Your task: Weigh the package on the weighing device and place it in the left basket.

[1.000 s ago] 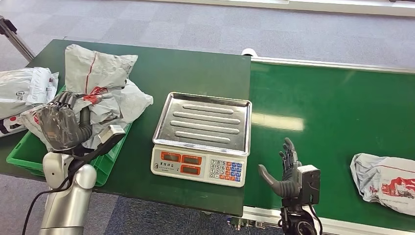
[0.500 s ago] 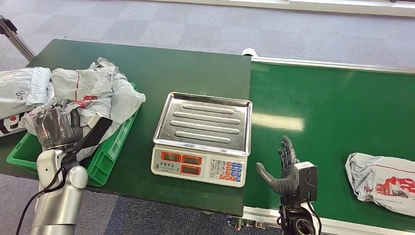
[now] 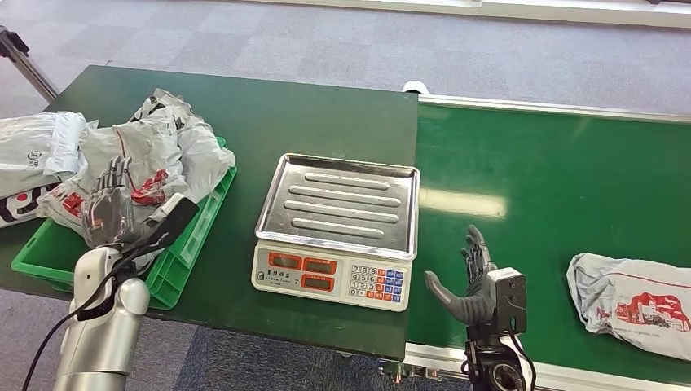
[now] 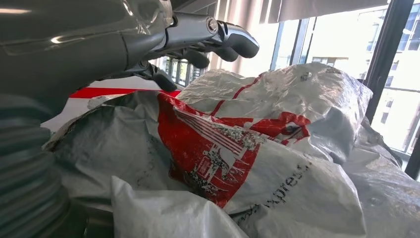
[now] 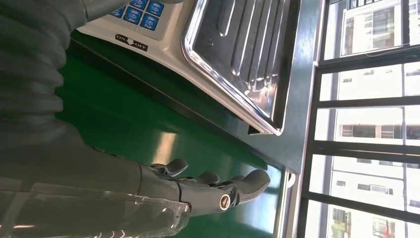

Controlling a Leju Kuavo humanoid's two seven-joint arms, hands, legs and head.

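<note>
Lying crumpled in the green basket (image 3: 189,236) at nine o'clock of the weighing scale (image 3: 338,230), the grey-and-red package (image 3: 159,155) sits atop other mailers. The left hand (image 3: 107,213) hovers above it, fingers spread, gripping nothing. The right hand (image 3: 473,285) stands empty and extended over the conveyor belt (image 3: 554,187), at four o'clock of the scale.

The heaped packages (image 3: 159,155) hide most of the green basket (image 3: 191,232), the package on the belt (image 3: 631,301) runs off the right edge, and the scale's displays (image 3: 301,265) are too small to read.
</note>
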